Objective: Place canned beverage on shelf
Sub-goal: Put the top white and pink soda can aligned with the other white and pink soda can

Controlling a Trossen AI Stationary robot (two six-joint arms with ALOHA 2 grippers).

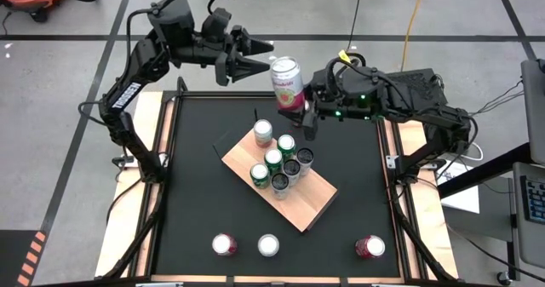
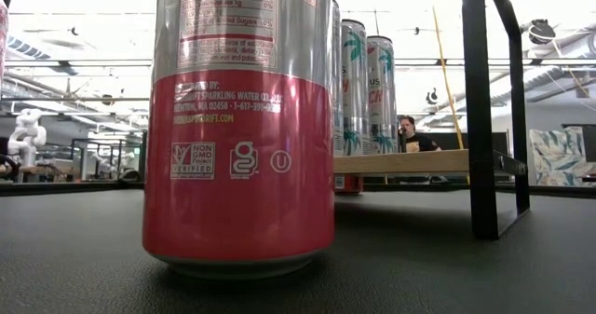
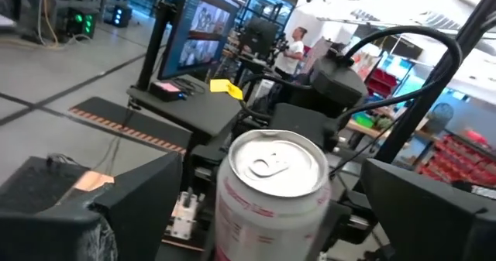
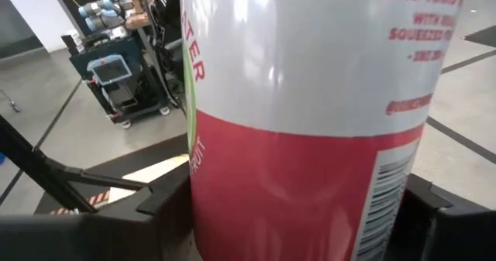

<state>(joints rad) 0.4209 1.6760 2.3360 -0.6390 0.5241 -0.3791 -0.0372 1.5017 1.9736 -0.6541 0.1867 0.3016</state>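
- Up in the air past the far end of the shelf (image 1: 278, 180), the pink and white can (image 1: 287, 83) is squeezed low down between the fingers of the right gripper (image 1: 295, 110).
- Just beside the can's other side, the left gripper (image 1: 258, 55) has its fingers wide apart and holds nothing.
- On the shelf's far half stand seven cans (image 1: 278, 160) close together; its near half is bare wood.
- Three more cans (image 1: 269, 245) stand in a row on the black table (image 1: 196, 202), by its near edge, well apart from the shelf.
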